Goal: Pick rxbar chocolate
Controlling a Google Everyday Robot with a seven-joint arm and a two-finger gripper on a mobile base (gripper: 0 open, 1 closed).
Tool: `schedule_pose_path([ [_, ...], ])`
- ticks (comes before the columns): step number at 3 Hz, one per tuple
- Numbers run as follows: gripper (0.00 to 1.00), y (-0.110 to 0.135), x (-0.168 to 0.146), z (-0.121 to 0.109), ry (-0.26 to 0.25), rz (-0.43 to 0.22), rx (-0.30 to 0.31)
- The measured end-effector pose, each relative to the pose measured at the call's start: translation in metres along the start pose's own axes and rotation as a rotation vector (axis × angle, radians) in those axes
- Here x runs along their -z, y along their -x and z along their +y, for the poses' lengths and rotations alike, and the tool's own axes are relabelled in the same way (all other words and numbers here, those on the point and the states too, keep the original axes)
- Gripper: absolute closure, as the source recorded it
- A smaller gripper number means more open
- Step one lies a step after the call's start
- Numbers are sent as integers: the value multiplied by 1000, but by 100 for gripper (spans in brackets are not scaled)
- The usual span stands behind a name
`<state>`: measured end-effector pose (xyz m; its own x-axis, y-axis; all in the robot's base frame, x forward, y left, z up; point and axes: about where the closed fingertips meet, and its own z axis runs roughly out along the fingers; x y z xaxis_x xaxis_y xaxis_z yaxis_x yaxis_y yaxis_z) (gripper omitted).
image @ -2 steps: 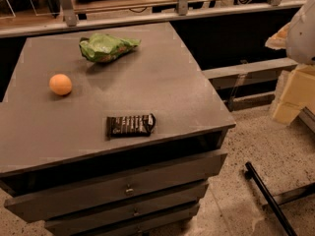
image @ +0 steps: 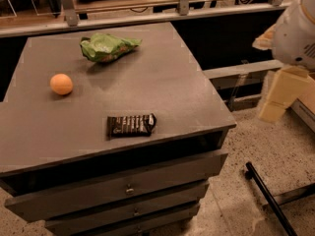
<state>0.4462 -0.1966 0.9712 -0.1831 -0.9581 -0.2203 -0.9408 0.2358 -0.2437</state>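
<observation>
No legible text; lettering on rxbar chocolate (image: 131, 125) unreadable; gripper (image: 273, 108) at far right, off cabinet (image: 162, 82).

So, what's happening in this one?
The robot's hand hangs off to the right of the cabinet, above the floor and apart from everything on top. The rxbar lies flat near the front edge, not yet grasped. An orange sits on the left side and a green bag lies toward the back.
</observation>
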Motion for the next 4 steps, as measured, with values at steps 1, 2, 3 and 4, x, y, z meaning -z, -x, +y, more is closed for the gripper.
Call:
schedule_pose_path([
  [1,0,41,-26,4,39,-22,77],
  [2,0,93,-59,14,94,-38,173],
  [3,0,142,-87,29,142,-48,263],
  [4,0,182,-111,44,185,-46,331],
])
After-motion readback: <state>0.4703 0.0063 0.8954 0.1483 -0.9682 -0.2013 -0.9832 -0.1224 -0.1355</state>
